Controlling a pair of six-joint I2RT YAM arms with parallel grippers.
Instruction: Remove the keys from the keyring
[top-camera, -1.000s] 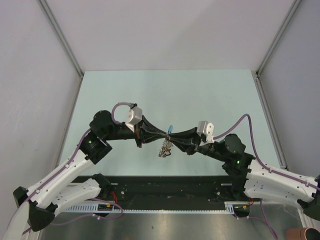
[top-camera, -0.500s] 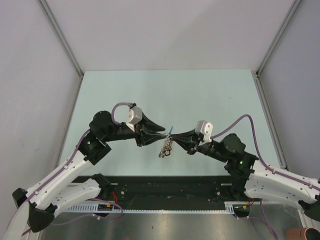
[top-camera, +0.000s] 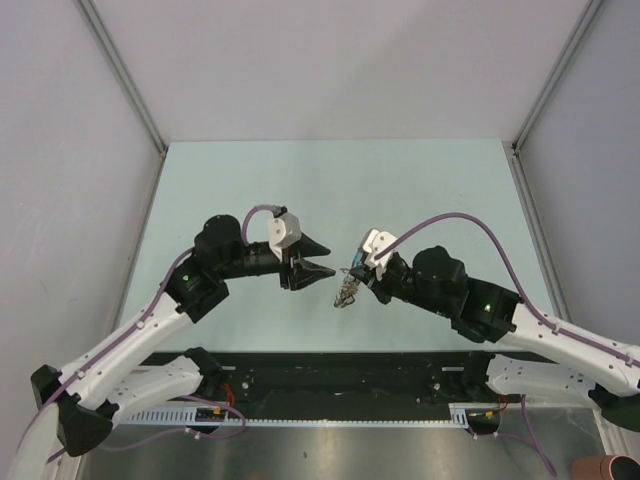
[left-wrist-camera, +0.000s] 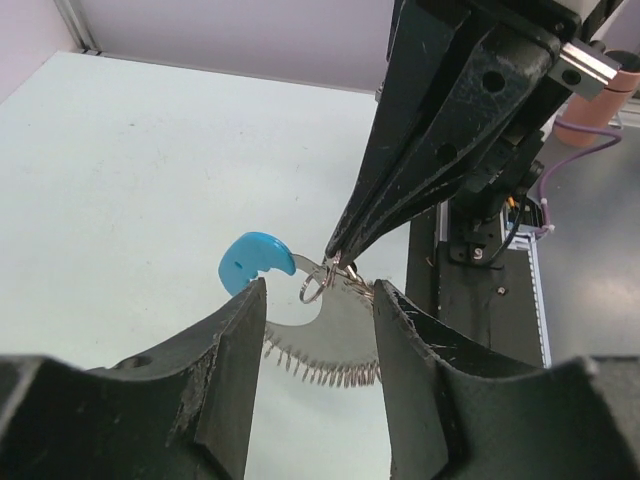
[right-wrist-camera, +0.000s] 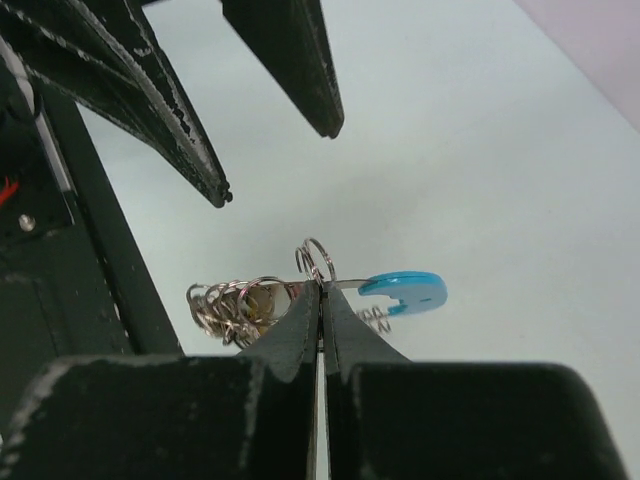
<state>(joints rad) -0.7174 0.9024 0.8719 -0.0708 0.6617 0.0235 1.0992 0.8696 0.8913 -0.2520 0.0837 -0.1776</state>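
Observation:
The keyring (top-camera: 346, 292) is a tangle of silvery rings and coil with a light-blue curved piece (right-wrist-camera: 405, 290); it hangs above the table. My right gripper (top-camera: 356, 272) is shut on a thin metal part of it, with a small ring (right-wrist-camera: 316, 258) standing just above the pinch (right-wrist-camera: 320, 288). My left gripper (top-camera: 331, 260) is open just left of the bundle and touches nothing. In the left wrist view its fingers (left-wrist-camera: 240, 330) frame the keyring's silvery crescent (left-wrist-camera: 330, 340). The keys cannot be told apart among the rings (right-wrist-camera: 232, 303).
The pale green table (top-camera: 420, 190) is walled by white panels on three sides. A black rail (top-camera: 330, 375) with the arm bases runs along the near edge. Purple cables (top-camera: 455, 222) arch over both arms.
My left gripper has let go of the keyring and opened. My right gripper has shut on the keyring and turned, carrying it slightly right.

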